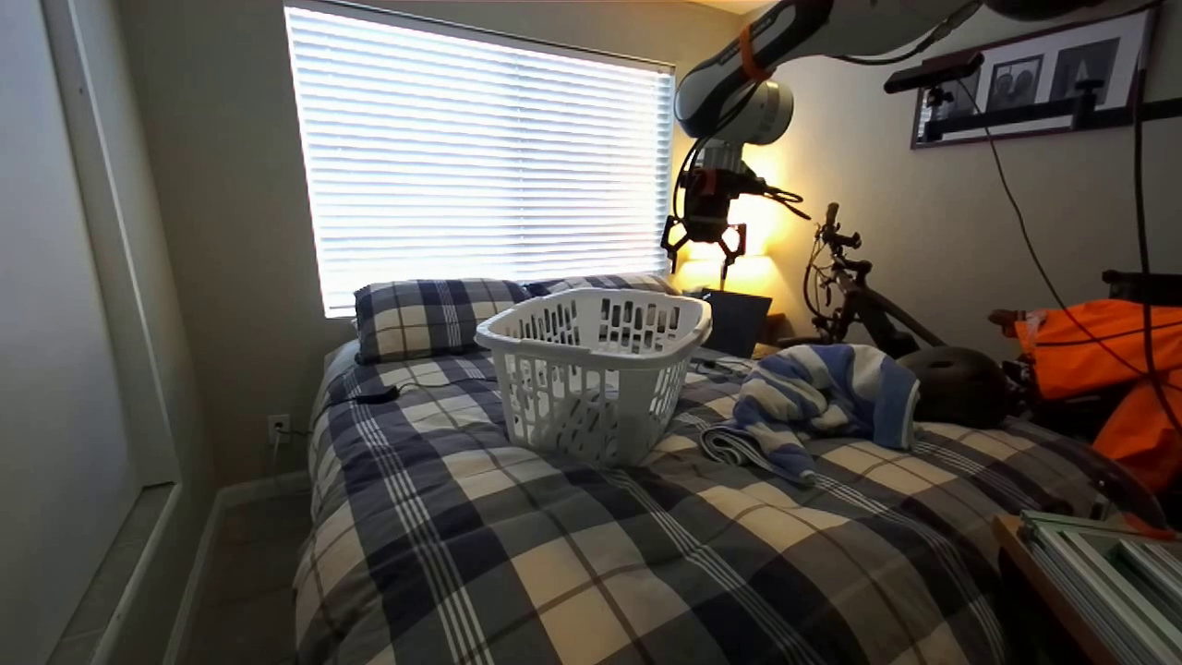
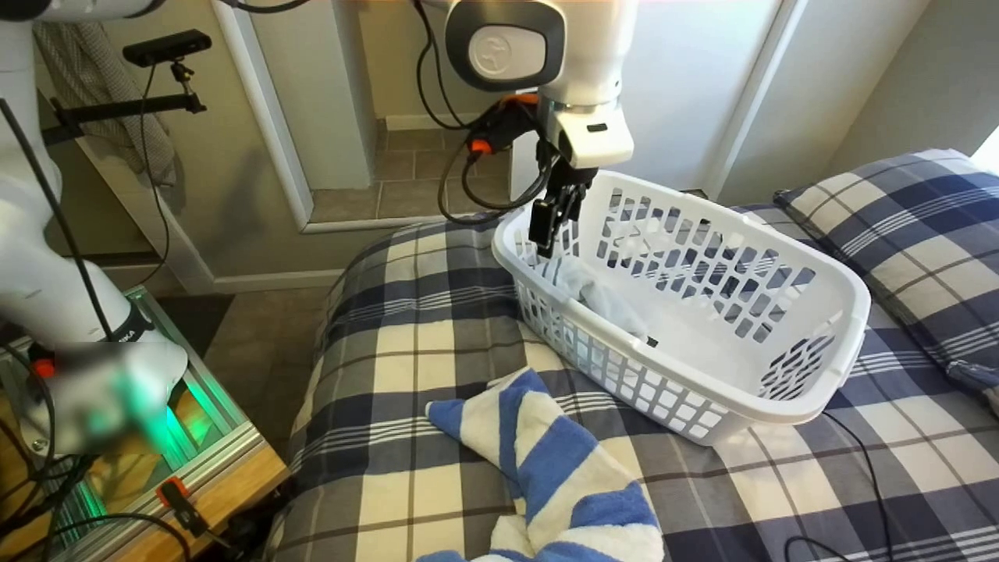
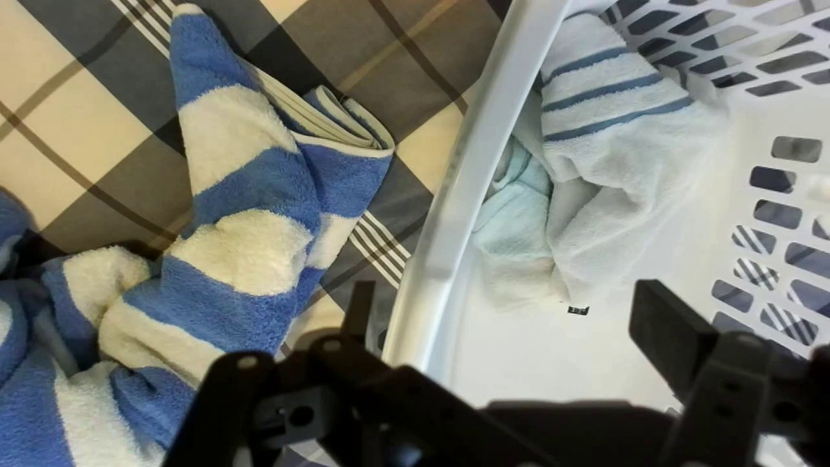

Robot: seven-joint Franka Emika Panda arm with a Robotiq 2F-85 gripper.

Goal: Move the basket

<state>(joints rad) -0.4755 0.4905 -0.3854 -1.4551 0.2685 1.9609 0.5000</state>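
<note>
One black two-fingered gripper (image 3: 506,311) is nearest in the wrist view, its two jaws wide apart. Between them in that view runs the thick rolled rim of one large white plastic laundry basket (image 3: 463,188), its sides pierced by rows of slots; whether they touch it, I cannot tell. At least two cloths lie inside: one white terry cloth (image 3: 622,175) with three blue stripes, and one pale aqua cloth (image 3: 519,220) touching it. One small black label (image 3: 578,311) shows on the basket's floor, just beside them.

Outside, near the basket but apart from it, one blue-and-white striped terry towel (image 3: 246,253) lies crumpled. Basket and towel both rest on one bed (image 1: 554,573) with a plaid cover of navy, grey and cream, the basket standing upright. In an exterior view, one wooden desk (image 2: 242,482) with aluminium rails bears the one white robot arm (image 2: 70,304), whose base is blurred.

Beyond the towel are one dark rounded helmet (image 1: 956,383) and some bright orange fabric (image 1: 1090,351), partly hidden. Two matching plaid pillows (image 1: 443,319) lie at the bed's far end. Farther back are one dark bicycle (image 1: 873,309), one glowing lampshade (image 1: 757,275), one wide window (image 1: 489,166) with white horizontal blinds, and one dark-framed picture (image 1: 1128,60) on a beige wall.
</note>
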